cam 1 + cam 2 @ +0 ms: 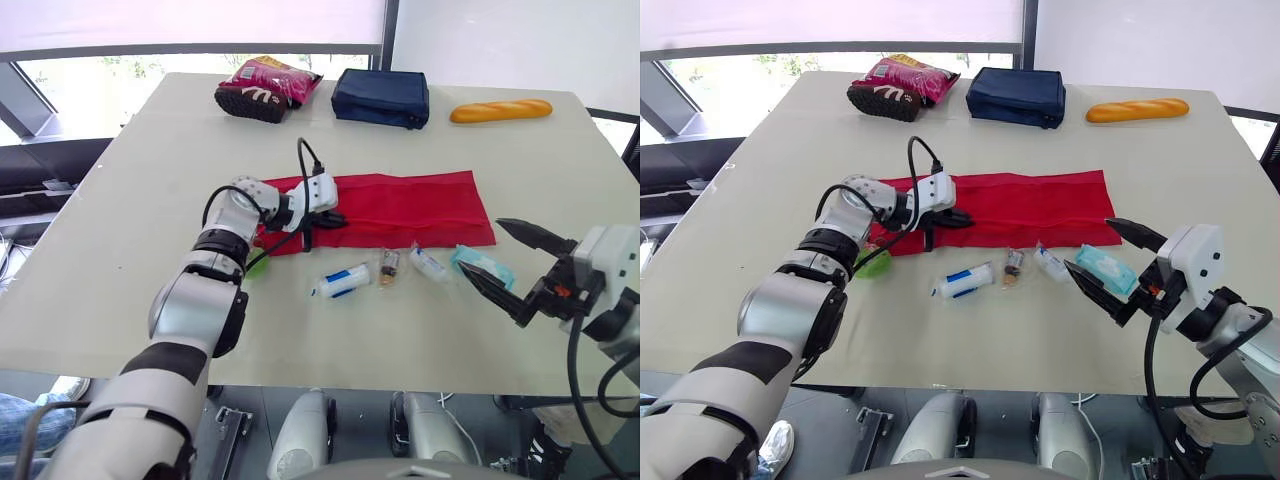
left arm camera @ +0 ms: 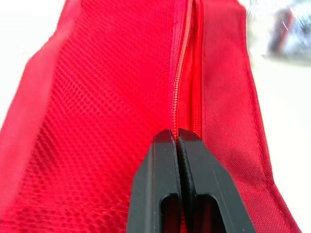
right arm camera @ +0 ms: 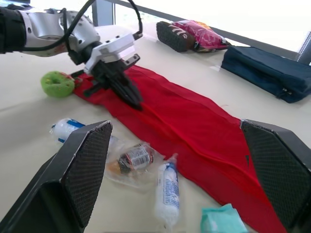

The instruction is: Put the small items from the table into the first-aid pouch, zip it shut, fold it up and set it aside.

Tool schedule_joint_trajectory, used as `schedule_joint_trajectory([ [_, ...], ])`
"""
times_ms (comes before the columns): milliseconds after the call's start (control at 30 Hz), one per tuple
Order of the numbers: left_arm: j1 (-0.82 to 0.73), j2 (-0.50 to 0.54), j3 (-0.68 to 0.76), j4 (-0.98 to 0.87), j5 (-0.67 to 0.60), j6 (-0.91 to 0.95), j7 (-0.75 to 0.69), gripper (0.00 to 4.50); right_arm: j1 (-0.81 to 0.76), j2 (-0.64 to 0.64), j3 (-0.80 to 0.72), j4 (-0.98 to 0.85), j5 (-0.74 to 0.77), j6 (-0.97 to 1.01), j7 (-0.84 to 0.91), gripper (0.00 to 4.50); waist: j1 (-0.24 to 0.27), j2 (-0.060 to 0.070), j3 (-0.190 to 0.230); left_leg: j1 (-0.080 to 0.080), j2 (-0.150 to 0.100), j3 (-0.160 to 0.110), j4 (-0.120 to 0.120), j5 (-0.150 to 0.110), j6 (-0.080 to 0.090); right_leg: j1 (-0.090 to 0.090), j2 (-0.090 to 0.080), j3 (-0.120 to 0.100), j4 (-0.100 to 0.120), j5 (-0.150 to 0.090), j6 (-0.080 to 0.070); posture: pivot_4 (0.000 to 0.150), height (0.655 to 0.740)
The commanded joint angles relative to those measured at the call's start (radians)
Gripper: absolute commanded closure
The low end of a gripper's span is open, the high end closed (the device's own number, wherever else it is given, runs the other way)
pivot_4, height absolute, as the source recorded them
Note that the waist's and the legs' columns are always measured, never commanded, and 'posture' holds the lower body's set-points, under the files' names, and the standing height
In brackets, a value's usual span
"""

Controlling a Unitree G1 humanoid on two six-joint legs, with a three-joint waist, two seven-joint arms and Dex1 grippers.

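The red first-aid pouch lies flat and unfolded across the middle of the table. My left gripper is shut at the pouch's left end, its tips pressed onto the zipper line. Whether it pinches anything is hidden. In a row in front of the pouch lie a white roll with a blue label, a small brown bottle in a clear bag, a white tube and a teal packet. My right gripper hovers open just right of the teal packet, holding nothing.
A green ball sits by the pouch's left end, under my left arm. At the back of the table are a pink snack bag, a navy pouch and a baguette.
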Motion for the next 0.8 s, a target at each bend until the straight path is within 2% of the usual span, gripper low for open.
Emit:
schedule_joint_trajectory([
  [33, 0.012, 0.028, 0.018, -0.063, -0.03, -0.011, -0.046, 4.41, 0.01, -0.017, -0.057, -0.028, 0.023, -0.008, 0.021, 0.0, 0.0, 0.0, 0.0, 0.0, 0.0, 0.0, 0.0, 0.0, 0.0, 0.0, 0.0, 0.0, 0.0, 0.0, 0.0, 0.15, 0.7164],
  [200, 0.021, 0.034, 0.021, -0.079, -0.037, 0.008, -0.033, 4.41, 0.035, -0.041, -0.093, -0.014, 0.045, -0.006, 0.07, 0.0, 0.001, 0.0, 0.0, 0.0, 0.0, 0.0, 0.0, 0.0, 0.0, 0.0, 0.0, 0.0, 0.0, 0.0, 0.0, 0.15, 0.7164],
  [467, 0.021, 0.022, 0.02, -0.091, -0.041, 0.022, -0.024, 4.41, 0.067, -0.145, -0.157, 0.014, 0.071, -0.007, 0.249, 0.0, 0.0, 0.0, 0.0, 0.0, 0.0, -0.001, 0.002, 0.0, 0.0, 0.001, 0.0, 0.0, 0.0, 0.0, 0.0, 0.15, 0.7164],
  [667, 0.021, 0.007, 0.022, -0.113, -0.057, 0.033, -0.047, 4.41, -0.124, -0.274, 0.117, 0.116, -0.122, -0.07, 0.376, 0.0, -0.001, 0.0, 0.0, 0.0, 0.001, -0.002, 0.006, 0.0, 0.0, 0.002, 0.0, -0.001, 0.001, -0.001, 0.001, 0.15, 0.7164],
  [800, 0.022, 0.0, 0.03, -0.132, -0.078, 0.036, -0.077, 4.41, -0.43, -0.229, 0.414, 0.228, -0.277, -0.075, 0.435, 0.0, -0.006, -0.001, 0.001, -0.001, 0.001, -0.004, 0.008, 0.0, 0.0, 0.002, 0.001, 0.0, 0.002, 0.0, 0.0, 0.15, 0.7164],
])
